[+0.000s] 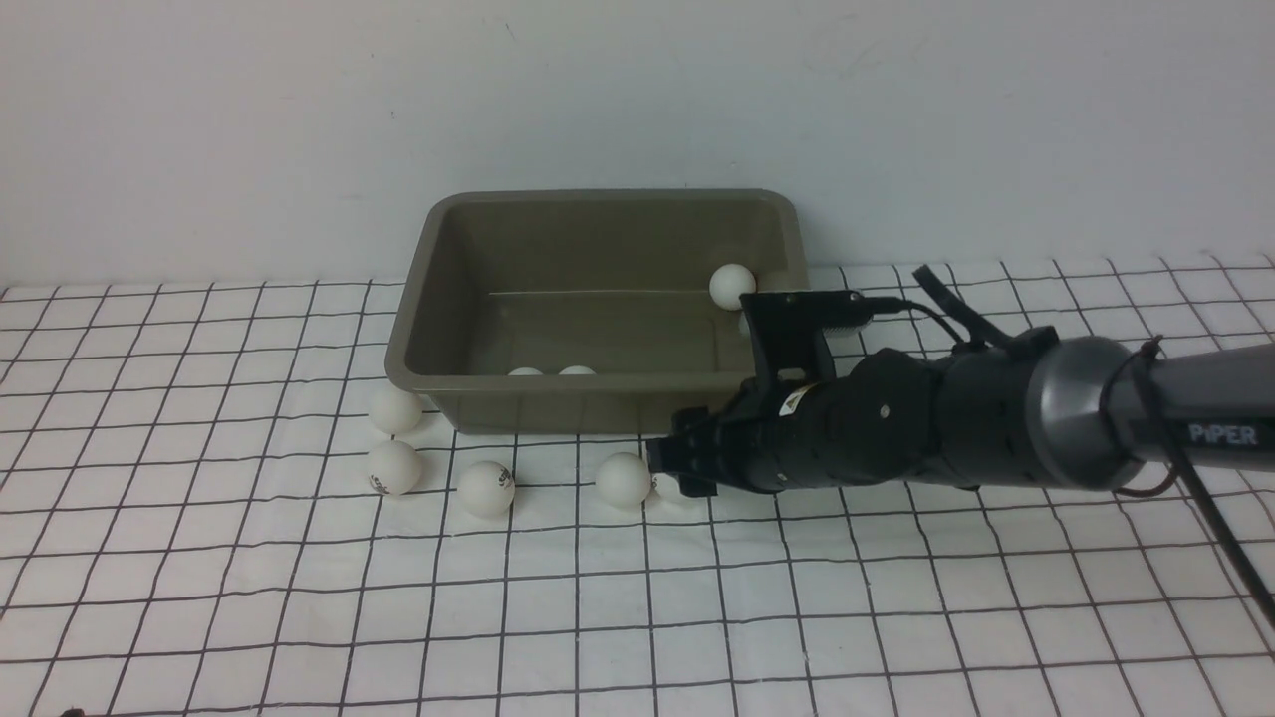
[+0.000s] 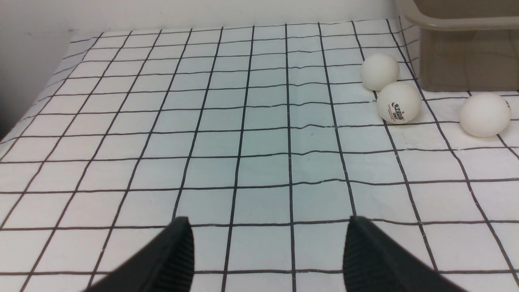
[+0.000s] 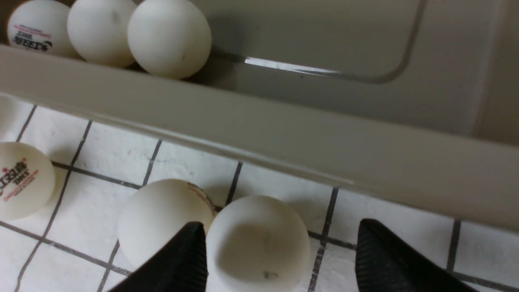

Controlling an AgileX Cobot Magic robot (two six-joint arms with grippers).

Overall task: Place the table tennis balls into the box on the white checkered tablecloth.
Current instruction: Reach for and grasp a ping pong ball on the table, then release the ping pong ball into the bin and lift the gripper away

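Observation:
The olive-grey box (image 1: 598,214) stands at the back of the white checkered tablecloth (image 1: 299,617). One ball (image 1: 732,286) lies by its right wall, and two more (image 1: 551,371) peek over its near wall. Several balls lie on the cloth in front of the box (image 1: 394,409) (image 1: 393,467) (image 1: 486,488) (image 1: 624,480). My right gripper (image 1: 677,473) is low at the box's front. It is open around one ball (image 3: 257,243), which sits against one finger (image 3: 190,251), with a gap to the other finger. My left gripper (image 2: 269,227) is open and empty over the cloth.
The box's near rim (image 3: 284,138) runs just beyond my right gripper. A second ball (image 3: 162,219) touches the one between the fingers, and a logo ball (image 3: 22,180) lies further along. A white wall stands behind the box. In the left wrist view three balls (image 2: 398,102) lie near the box corner (image 2: 466,48).

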